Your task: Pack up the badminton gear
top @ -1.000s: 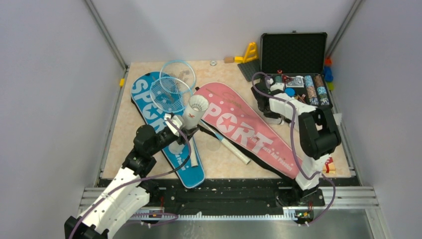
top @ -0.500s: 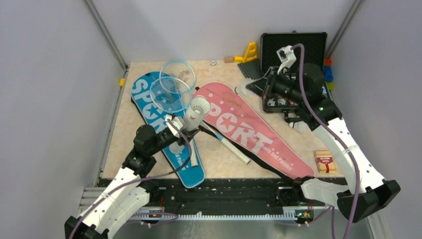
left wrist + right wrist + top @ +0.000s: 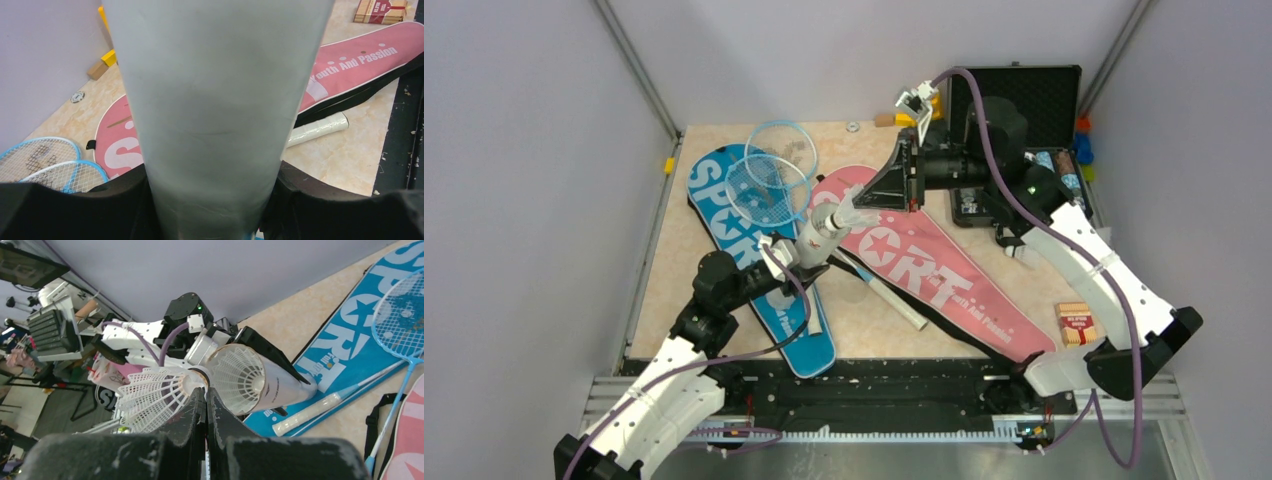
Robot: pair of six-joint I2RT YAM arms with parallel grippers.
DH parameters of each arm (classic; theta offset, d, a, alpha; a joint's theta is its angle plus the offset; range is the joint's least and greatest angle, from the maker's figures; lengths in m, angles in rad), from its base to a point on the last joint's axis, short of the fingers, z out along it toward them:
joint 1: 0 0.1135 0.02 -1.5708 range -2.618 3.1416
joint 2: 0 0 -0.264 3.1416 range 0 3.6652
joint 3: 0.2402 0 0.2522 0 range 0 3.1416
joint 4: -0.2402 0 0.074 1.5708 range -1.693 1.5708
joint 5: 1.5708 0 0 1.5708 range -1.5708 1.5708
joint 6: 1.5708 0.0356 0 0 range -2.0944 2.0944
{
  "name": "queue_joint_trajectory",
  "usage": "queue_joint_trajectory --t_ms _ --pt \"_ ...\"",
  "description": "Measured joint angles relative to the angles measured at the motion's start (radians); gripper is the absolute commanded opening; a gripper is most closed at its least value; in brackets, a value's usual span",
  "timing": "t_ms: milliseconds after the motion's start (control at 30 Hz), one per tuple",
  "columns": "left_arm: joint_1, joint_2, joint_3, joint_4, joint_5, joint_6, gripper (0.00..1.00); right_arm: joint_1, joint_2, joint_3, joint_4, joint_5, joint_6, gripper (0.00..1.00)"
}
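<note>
Beige tabletop between grey walls carries the blue SPORT cover at left, with two rackets overlapping its top. At centre the left jaws clasp the white tube, tilted with its mouth toward the right, seemingly for loading. Just right of it, the right jaws are clenched on a shuttlecock, cork aimed into that mouth, above the pink SPORT cover.

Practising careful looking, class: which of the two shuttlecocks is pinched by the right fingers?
The free shuttlecock, outside the tube, cork towards it; the other shuttlecock sits inside the tube's mouth.
</note>
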Motion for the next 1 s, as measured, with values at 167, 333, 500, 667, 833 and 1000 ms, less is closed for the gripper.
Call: queue_joint_trajectory --t_ms 167,333,500,667,833,1000 --pt "0.0 0.0 0.0 0.0 0.012 0.002 0.29 0.042 0.071 0.122 -0.175 0.118 -0.094 0.0" --pt "0.0 -0.002 -0.002 0.0 0.023 0.002 0.29 0.104 0.156 0.222 -0.314 0.243 -0.166 0.0" --pt "0.008 -0.016 -0.008 -0.006 0.005 -0.005 0.28 0.18 0.245 0.373 -0.441 0.418 -0.265 0.08" --pt "0.009 -0.02 -0.011 -0.003 -0.002 -0.009 0.28 0.248 0.277 0.463 -0.529 0.559 -0.353 0.28" --pt "0.005 -0.02 -0.013 0.002 0.004 -0.007 0.29 0.271 0.307 0.469 -0.586 0.64 -0.401 0.46" --pt "0.005 -0.02 -0.013 0.002 0.004 -0.007 0.28 0.273 0.315 0.468 -0.607 0.671 -0.439 0.87"
